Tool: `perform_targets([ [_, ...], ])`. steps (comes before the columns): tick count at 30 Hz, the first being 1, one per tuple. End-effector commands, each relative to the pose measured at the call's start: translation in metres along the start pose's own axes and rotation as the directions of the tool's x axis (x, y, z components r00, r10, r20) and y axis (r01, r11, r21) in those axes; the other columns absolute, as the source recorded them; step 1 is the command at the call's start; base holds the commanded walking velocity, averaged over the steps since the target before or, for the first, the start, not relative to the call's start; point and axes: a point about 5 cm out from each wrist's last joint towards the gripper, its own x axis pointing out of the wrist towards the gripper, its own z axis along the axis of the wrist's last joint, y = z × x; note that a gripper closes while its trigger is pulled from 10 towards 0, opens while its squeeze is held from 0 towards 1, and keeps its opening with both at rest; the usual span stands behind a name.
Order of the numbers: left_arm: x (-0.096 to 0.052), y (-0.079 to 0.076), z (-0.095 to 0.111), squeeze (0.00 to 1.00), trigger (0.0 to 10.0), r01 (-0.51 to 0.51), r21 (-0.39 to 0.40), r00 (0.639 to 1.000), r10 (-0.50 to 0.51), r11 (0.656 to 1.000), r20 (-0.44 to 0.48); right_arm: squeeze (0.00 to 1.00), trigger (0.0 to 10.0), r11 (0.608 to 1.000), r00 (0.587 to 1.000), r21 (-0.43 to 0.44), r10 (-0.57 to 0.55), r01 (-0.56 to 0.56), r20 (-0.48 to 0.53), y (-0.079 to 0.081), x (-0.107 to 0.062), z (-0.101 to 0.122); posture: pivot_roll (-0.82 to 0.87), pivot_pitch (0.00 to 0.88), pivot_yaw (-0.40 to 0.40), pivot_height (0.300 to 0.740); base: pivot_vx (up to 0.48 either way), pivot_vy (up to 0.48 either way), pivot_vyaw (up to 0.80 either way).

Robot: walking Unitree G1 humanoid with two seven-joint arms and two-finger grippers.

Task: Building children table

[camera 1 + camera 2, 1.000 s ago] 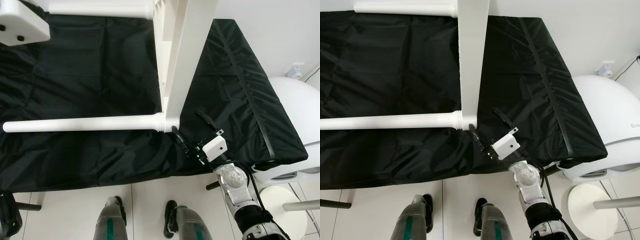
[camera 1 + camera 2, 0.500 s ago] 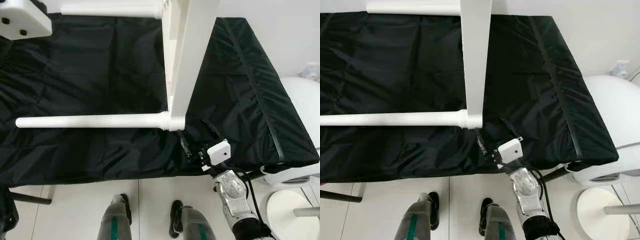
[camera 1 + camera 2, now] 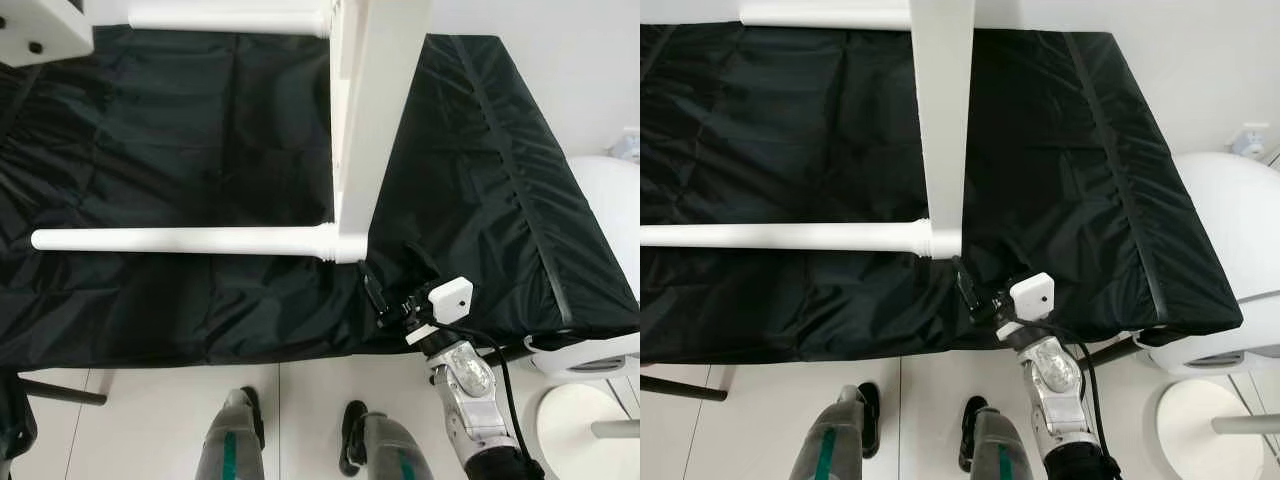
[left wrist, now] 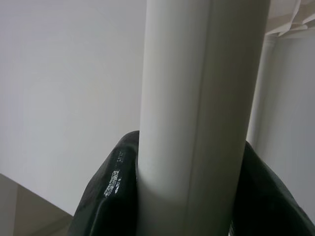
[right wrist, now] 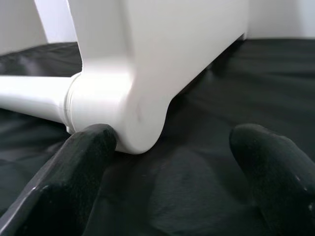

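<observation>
Two end effectors | right end effector (image 3: 393,279): fingers spread, at corner of white table frame (image 3: 365,120) on black bed (image 3: 180,130) | left end effector (image 4: 187,196): clamped on white table leg (image 4: 202,98)

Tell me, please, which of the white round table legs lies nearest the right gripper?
The white round leg lying across the black cover's near side; its joint sits just beside the right gripper. The other leg lies along the far edge.
</observation>
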Motion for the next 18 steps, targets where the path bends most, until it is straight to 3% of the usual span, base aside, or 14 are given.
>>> perform_targets([
  [1,-0.008,0.030,-0.029,0.00,10.0,-0.247,-0.067,0.955,0.231,0.967,-0.186,0.00,10.0,0.998,0.998,0.056,0.009,-0.005,-0.061,0.003,-0.005,-0.009,0.18,0.185,0.009,0.740,0.000,0.000,0.00],
  [6,-0.015,0.038,-0.044,0.00,10.0,-0.309,-0.122,0.915,0.260,0.943,-0.307,0.00,10.0,0.983,0.995,0.156,0.101,-0.097,-0.017,0.012,0.013,0.008,0.19,0.178,-0.011,0.740,0.000,0.000,0.00],
  [10,-0.021,0.041,-0.053,0.00,10.0,-0.342,-0.142,0.883,0.266,0.929,-0.386,0.00,10.0,0.945,0.982,0.268,0.184,-0.186,0.032,0.025,0.034,0.024,0.19,0.172,-0.023,0.740,0.000,0.000,0.00],
  [18,-0.038,0.034,-0.071,0.00,10.0,-0.383,-0.187,0.815,0.235,0.905,-0.530,0.00,10.0,0.893,0.963,0.360,0.249,-0.269,0.104,0.040,0.064,0.040,0.19,0.166,-0.038,0.740,0.000,0.000,0.00],
])
